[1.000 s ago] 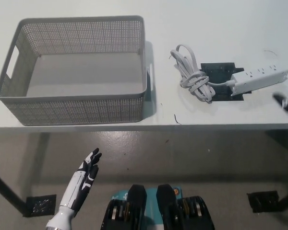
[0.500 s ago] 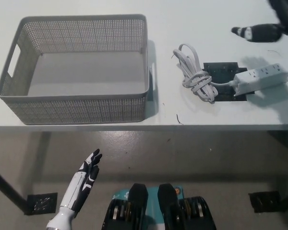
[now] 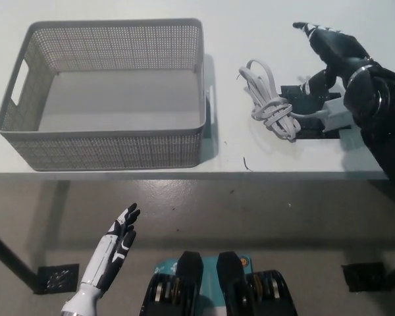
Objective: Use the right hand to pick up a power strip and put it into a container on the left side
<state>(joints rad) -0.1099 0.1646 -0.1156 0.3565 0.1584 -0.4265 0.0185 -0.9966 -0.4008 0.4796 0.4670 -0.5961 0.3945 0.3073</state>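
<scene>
Head view: right hand [image 3: 329, 56] over power strip [image 3: 334, 110] on table [image 3: 250, 20], fingers spread, gripping nothing. Basket [image 3: 105, 141] on the left is empty. Left hand [image 3: 115, 247] idle, open, below table. Pickup pending.

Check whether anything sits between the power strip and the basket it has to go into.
Only its own coiled cord lies on the table between the power strip and the basket. The right hand is over the strip, hiding most of it. The left hand rests below the table edge, out of the path.
</scene>
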